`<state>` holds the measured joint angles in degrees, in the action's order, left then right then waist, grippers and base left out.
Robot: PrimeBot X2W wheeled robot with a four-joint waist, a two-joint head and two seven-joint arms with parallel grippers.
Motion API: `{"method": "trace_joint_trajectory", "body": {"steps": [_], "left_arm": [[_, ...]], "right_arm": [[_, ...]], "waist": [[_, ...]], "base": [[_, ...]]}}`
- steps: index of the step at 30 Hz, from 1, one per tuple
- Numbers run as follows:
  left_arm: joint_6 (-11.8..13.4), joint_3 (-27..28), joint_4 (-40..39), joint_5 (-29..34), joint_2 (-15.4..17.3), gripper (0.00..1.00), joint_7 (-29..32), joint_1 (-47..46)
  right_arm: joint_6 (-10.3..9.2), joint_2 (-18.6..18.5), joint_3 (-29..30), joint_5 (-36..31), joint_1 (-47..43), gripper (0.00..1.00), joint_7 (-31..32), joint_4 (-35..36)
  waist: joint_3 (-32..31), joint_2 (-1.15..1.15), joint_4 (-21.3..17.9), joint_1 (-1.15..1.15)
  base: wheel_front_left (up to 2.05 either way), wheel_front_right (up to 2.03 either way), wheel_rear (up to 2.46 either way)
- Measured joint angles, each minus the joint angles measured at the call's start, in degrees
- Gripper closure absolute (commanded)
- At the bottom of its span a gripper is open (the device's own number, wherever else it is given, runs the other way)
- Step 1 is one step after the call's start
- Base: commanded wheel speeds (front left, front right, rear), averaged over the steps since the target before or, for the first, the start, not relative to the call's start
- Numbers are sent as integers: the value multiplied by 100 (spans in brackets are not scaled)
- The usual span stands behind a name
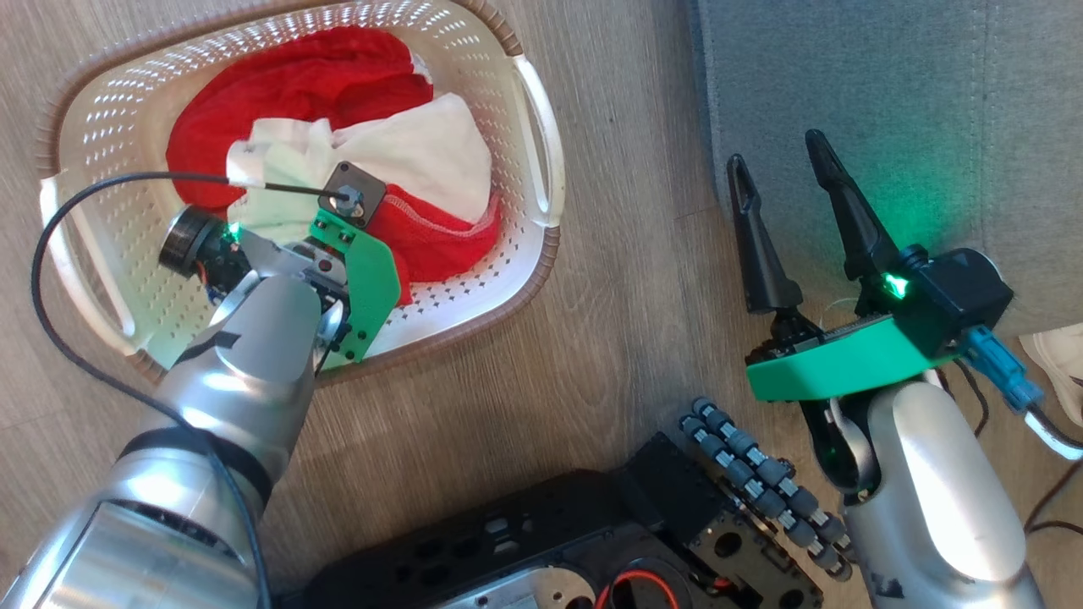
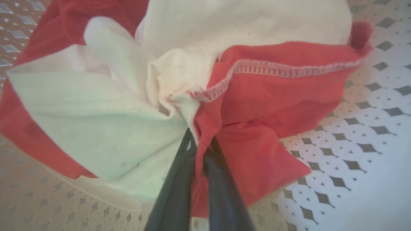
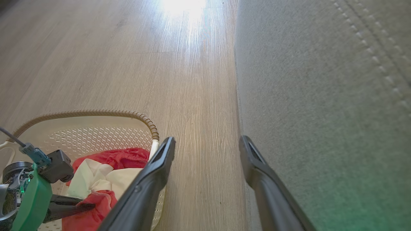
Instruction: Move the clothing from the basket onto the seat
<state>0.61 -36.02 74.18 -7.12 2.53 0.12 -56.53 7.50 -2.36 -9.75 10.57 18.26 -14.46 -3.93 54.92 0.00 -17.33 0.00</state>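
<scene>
Left tool [image 2: 201,141]: its two dark fingers [image 2: 175,186], nearest the left wrist lens, stand close together, clamped on a fold of the clothing [image 2: 273,106]. Red fabric lies on one side of the pinch and white on the other. The grip sits inside the basket [image 2: 369,134], whose perforated wall shows just beside the cloth. The fabric is bunched, so whether the pinch takes one garment or both cannot be told.

In the head view the clothing lies heaped in the basket, red beneath and white panels on top. The left arm [image 1: 245,355] reaches down into the heap. The basket stands on the wooden floor [image 1: 626,169], to the left of the seat [image 1: 888,85] and apart from it, with a strip of floor between them.

Right tool [image 1: 777,150]: fingers spread apart and holding nothing. It hovers at the seat's near edge, one finger over the floor and the other over the grey upholstery.

A pale shoe [image 1: 1058,359] shows at the right edge, beside the seat.
</scene>
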Motion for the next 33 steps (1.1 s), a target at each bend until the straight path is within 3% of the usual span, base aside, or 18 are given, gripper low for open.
{"method": "trace_joint_trajectory", "body": {"steps": [13, 17, 33], "left_arm": [[-96, -114, 23, -272, -2, 100, -79, 14], [-92, -116, 24, -319, -2, 100, -186, 39], [-96, -230, -114, -1036, -11, 100, -816, 1022]], "right_arm": [[0, 0, 30, 12, 250, 0, 0, -249], [0, 0, 13, 300, 463, 0, 0, -352], [0, -2, 0, 249, 438, 0, 0, -884]], "waist": [[-173, 0, 70, 0], [-298, 0, 66, 1], [-1792, 0, 354, 0]], "base": [[0, 0, 0], [0, 0, 0], [0, 0, 0]]}}
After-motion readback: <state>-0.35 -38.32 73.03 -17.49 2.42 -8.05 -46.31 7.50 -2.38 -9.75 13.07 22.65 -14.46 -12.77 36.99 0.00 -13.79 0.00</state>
